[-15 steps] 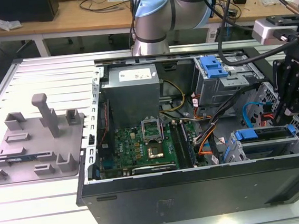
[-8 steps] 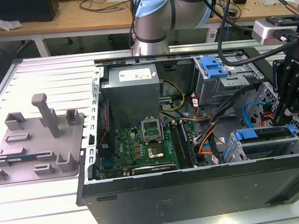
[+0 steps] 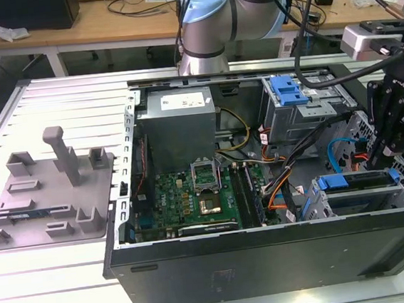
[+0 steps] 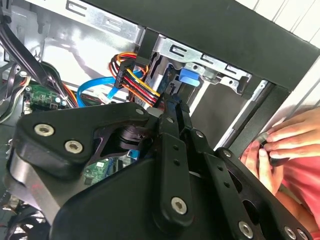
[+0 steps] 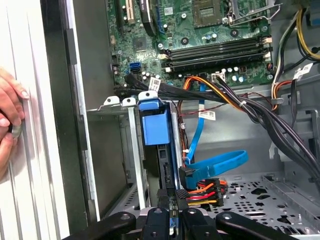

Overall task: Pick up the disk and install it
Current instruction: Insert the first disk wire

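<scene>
Nearest, bottom middle of the first wrist view: gripper (image 5: 172,212), pinched narrow on the thin end of the disk (image 5: 152,125). Held on edge, likely to slide straight between the grey cage walls (image 5: 131,150). Beyond, blue cable (image 5: 220,162) curled off right; farthest, at the top, green board (image 5: 200,30).

A robotics lab, set up for computer assembly work.
Light wooden workbenches (image 3: 103,21) strewn with cables line the back. In front, a ribbed silver aluminium table (image 3: 50,281) carries an open black desktop computer case (image 3: 270,259) with its green motherboard (image 3: 192,202) bared, beside a grey plastic fixture with upright posts (image 3: 55,187). A silver-and-pale-blue robot arm (image 3: 207,22) leans over them.
</scene>
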Action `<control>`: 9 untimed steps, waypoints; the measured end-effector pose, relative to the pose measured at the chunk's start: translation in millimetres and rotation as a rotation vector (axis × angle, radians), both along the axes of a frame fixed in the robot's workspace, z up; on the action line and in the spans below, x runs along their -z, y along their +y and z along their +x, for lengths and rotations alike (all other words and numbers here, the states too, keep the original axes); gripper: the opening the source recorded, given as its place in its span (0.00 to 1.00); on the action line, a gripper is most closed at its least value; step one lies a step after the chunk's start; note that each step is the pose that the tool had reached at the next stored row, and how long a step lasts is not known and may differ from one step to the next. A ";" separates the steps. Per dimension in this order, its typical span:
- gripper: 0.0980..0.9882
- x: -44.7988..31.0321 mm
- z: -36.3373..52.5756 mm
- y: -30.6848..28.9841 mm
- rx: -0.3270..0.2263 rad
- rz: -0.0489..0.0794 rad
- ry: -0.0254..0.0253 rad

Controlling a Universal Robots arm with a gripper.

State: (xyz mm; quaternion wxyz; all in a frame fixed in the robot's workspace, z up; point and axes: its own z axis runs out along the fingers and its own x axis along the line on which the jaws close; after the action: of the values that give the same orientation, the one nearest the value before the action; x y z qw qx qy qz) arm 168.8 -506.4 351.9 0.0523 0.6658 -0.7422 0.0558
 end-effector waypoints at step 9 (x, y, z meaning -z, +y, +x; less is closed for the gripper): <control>0.08 0.1 0.5 0.9 -0.034 0.000 0.0014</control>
State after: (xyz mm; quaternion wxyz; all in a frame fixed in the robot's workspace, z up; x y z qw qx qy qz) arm 169.3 -505.5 351.8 0.0519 0.6783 -0.7308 0.0562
